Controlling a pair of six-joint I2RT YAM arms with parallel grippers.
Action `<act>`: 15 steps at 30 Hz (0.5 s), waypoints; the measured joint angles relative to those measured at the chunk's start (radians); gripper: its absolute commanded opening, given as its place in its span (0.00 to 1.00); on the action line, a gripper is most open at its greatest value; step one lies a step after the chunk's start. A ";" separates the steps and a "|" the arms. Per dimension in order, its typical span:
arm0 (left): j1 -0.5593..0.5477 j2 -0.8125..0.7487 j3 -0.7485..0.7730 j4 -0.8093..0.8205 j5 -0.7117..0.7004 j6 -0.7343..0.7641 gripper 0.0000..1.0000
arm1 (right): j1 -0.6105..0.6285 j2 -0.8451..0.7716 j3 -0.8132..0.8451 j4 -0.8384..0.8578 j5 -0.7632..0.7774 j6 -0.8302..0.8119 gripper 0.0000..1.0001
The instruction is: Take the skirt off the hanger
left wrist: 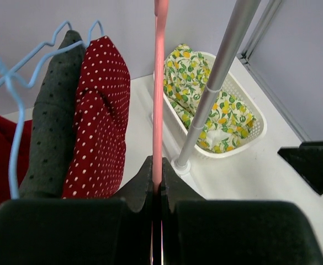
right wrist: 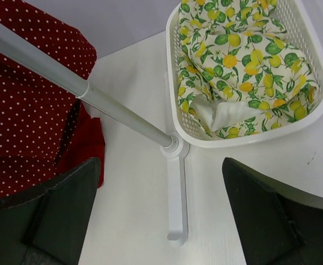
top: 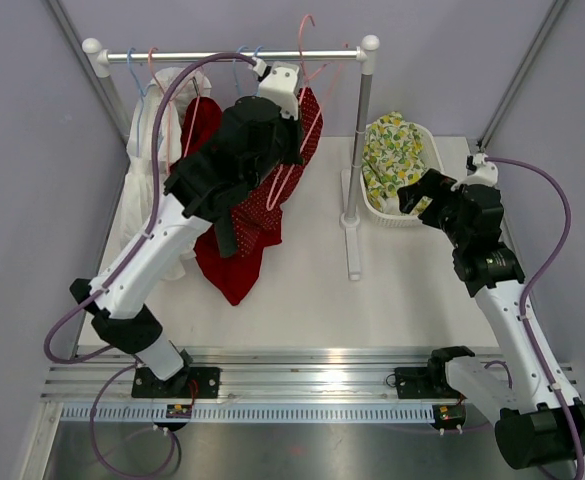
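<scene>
Your left gripper (left wrist: 156,185) pinches the thin pink wire hanger (left wrist: 159,94) beside the red polka-dot skirt (left wrist: 98,116). Your right gripper (right wrist: 161,212) gapes wide near the white lattice basket (right wrist: 260,135).

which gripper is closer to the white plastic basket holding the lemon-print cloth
Right. The right gripper hovers open beside the basket; the left gripper is beyond the rack post, shut on the pink hanger.
</scene>
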 measured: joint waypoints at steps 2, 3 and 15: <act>0.000 0.043 0.039 0.004 -0.001 0.002 0.00 | 0.000 -0.011 -0.011 -0.013 -0.007 0.006 1.00; 0.000 0.063 0.056 0.005 -0.003 0.004 0.00 | 0.000 -0.021 -0.019 -0.016 -0.013 0.010 0.99; 0.034 0.173 0.146 0.057 0.011 0.005 0.00 | 0.000 -0.056 -0.053 -0.023 -0.049 0.028 0.99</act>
